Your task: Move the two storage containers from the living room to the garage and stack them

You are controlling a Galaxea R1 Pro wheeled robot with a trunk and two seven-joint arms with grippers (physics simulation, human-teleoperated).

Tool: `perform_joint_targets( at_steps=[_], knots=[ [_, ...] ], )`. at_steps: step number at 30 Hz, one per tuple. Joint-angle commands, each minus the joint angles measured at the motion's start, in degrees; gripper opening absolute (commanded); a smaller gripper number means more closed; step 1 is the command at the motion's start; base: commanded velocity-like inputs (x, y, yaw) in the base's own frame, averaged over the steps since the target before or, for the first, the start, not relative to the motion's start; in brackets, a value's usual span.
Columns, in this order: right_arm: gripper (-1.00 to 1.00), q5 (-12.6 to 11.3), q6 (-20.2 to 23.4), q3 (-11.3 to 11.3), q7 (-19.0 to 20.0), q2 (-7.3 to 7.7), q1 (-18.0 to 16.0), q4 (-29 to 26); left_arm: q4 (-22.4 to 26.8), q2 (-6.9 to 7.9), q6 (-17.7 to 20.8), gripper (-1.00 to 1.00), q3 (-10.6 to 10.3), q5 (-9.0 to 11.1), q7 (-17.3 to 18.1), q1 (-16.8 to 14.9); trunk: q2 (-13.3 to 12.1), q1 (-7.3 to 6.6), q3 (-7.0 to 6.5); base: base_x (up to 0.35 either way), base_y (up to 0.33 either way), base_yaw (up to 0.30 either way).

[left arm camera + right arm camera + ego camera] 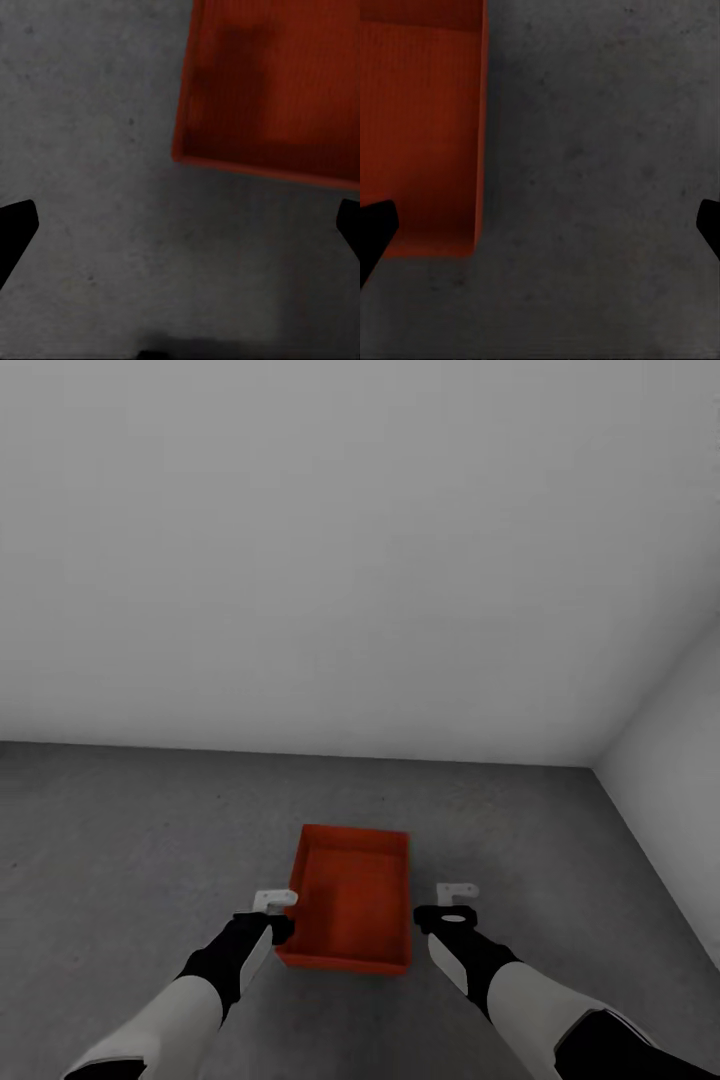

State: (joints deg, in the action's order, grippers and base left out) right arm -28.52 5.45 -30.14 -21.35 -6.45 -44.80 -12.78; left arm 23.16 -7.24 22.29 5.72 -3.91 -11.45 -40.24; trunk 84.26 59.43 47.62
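Container (352,910) on floor (150,830), open room around.

The bin (352,910) sits alone on the floor (140,840), well clear of the back wall (330,560) and the right wall (680,760). Bare concrete lies open on every side of it. The left gripper (273,910) hangs just beside the bin's left wall, the right gripper (452,903) just beside its right wall, each with fingers spread wide over bare floor. The bin is lidless, so its inside is open from above.
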Motion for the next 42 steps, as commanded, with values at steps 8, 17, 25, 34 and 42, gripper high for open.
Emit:
perform_joint_targets(
  at_steps=[8,17,25,34,42],
  knots=[
    [1.00,-0.2,0.4,-0.4,-0.4,0.04,-0.3,0.0,-0.7,-0.04,0.3,1.00,0.4,-0.4,0.0,0.0,0.0,-0.04,0.04,-0.347,0.000,0.000],
    [1.00,-0.2,0.4,-0.5,-0.4,0.03,-0.2,0.6,-1.3,1.25,0.3,1.00,0.4,-0.3,0.4,0.0,0.0,-0.04,0.04,-0.338,0.000,0.000],
    [1.00,-0.2,0.4,-0.5,-0.3,-0.13,-0.3,0.7,-5.2,2.38,0.3,1.00,0.4,-0.1,0.4,0.0,0.0,-0.04,0.04,-0.106,0.000,0.000],
    [1.00,-0.2,0.5,-0.6,0.0,-0.19,-0.3,1.5,-8.4,2.67,0.2,1.00,0.4,-0.1,0.4,0.0,0.0,-0.04,0.04,-0.006,0.000,0.000],
    [1.00,-0.3,0.6,-0.6,0.1,-0.20,-0.3,1.6,-8.7,2.67,0.1,1.00,0.4,0.8,0.4,0.0,0.0,-0.04,0.04,0.000,0.000,0.000]
  ],
)
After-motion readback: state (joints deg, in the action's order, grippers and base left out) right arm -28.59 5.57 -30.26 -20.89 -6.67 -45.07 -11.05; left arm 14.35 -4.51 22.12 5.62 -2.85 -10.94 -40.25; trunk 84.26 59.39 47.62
